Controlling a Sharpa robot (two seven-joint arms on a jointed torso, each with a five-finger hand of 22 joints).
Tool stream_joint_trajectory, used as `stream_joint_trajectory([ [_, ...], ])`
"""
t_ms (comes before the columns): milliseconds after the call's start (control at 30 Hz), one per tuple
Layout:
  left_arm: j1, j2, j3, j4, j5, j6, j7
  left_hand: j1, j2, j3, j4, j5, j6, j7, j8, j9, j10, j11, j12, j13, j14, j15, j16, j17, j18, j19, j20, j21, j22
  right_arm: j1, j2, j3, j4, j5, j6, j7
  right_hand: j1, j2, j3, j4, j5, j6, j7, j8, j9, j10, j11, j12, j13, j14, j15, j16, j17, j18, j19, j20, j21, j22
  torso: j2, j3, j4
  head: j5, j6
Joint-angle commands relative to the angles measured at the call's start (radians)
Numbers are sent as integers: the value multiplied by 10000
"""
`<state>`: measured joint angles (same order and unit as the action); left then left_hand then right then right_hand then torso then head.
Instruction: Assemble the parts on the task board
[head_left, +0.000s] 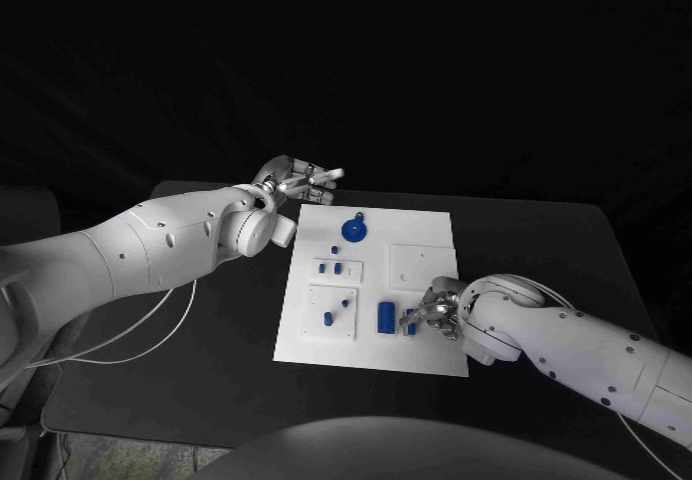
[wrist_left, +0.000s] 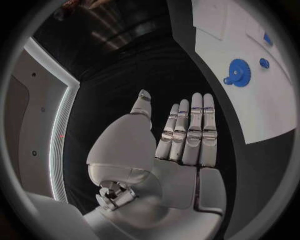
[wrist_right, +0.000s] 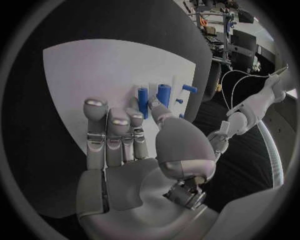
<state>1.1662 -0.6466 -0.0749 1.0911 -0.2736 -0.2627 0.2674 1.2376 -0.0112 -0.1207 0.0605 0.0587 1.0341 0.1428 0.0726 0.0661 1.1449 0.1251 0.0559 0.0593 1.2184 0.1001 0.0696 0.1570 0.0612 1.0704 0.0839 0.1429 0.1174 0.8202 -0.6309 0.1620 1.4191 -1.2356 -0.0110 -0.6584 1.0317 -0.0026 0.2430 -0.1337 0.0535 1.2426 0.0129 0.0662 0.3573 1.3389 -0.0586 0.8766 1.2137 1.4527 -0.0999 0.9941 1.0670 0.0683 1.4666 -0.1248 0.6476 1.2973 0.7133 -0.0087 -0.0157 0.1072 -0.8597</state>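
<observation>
- Small blue part (head_left: 411, 326) near task board (head_left: 433, 225) front edge, just beside blue cylinder (head_left: 387, 317); pinched in right hand (head_left: 436, 312) fingertips, likely for seating in a slot.
- Left hand (head_left: 296, 183) parked off board's far corner, fingers straight and pressed together, holding nothing.
- Blue gear (head_left: 353, 231) on far half.
- Black table (head_left: 216, 340), dark room.

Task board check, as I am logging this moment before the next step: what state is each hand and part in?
White task board: flat on the black table.
Round blue gear part: lying flat on the board.
Blue cylinder part: lying on its side.
Small blue peg part: at the right hand's fingers; hold unclear.
Left hand: open, empty, fingers straight.
Right hand: over the board's right edge.
</observation>
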Motion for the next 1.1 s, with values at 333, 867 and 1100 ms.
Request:
stream_joint_trajectory([
  [333, 6, 24, 8, 9, -39, 108, 8, -15, 80, -14, 22, 39, -59, -13, -26, 14, -57, -13, 47, 14, -44, 7, -32, 13, -103, -54, 20, 66, -12, -14, 5, -7, 101, 22, 181, 206, -18, -266, 87, 319, -49, 68, 20, -17, -61, 75, 23, -100, 41, 29, -60, -104, 48, -196, 516, -60, -2, -26, 1, -1, -2, -3, -14],
  [867, 6, 19, 8, 8, -45, 108, -22, -15, 80, -14, 22, 39, -59, -13, -26, 14, -57, -13, 47, 14, -44, 7, -32, 13, -103, -54, 20, 66, -12, -26, -46, -8, 159, 26, 193, 208, 60, -170, 219, 187, -44, 66, 9, -18, -65, 82, 19, -109, 68, 37, -58, -128, 64, -195, 514, -53, -11, -33, -2, 2, -4, 16, -44],
  [1100, 6, 19, 8, 8, -46, 108, -25, -15, 80, -14, 22, 39, -59, -13, -26, 14, -57, -13, 47, 14, -44, 7, -32, 13, -103, -54, 20, 66, -12, -33, -57, -8, 167, 26, 196, 211, 37, -156, 220, 154, -43, 67, 10, -19, -59, 90, 18, -95, 79, 43, -57, -123, 72, -194, 516, -52, 7, -27, 1, 3, -2, 16, -46],
])
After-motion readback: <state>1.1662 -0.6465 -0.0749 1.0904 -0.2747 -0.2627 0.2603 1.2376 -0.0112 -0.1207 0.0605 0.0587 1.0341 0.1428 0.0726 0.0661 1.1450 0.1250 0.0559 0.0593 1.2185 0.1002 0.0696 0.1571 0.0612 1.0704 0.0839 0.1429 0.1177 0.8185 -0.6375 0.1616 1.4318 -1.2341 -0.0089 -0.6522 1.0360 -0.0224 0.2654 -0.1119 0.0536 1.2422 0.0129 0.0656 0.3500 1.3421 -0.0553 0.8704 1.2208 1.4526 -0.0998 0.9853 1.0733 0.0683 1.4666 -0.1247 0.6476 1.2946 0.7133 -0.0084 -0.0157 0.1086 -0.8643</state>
